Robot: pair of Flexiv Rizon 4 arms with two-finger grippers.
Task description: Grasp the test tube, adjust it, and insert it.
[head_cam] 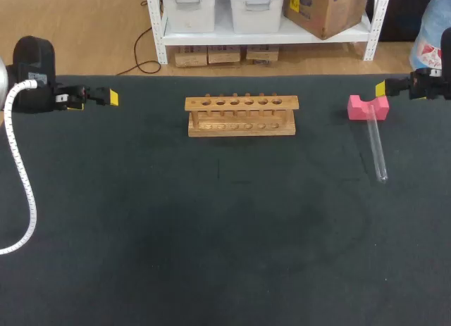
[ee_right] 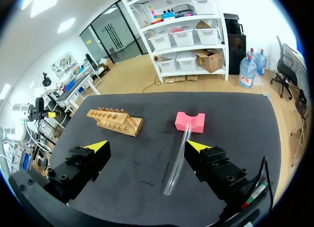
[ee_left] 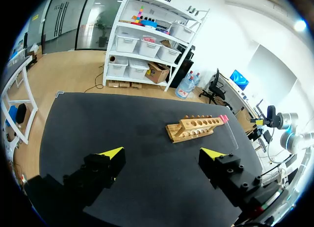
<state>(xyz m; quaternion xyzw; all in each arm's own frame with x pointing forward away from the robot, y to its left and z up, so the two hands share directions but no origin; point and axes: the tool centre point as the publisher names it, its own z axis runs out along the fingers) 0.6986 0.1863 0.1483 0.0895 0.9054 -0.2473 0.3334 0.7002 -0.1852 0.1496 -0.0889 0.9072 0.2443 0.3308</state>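
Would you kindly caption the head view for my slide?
Wooden test tube rack centred; test tube propped on pink block by right gripper; left gripper opposite.

no readable text, numbers, labels or signs on anything on the table. wooden rack [head_cam: 241, 116]: row of round marks along the front face, not legible as characters in any view. pink block [head_cam: 368, 108], test tube [head_cam: 376, 148]: no print legible.

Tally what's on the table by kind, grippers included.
test tube: 1
wooden rack: 1
pink block: 1
grippers: 2, left gripper and right gripper, both open
Total: 5
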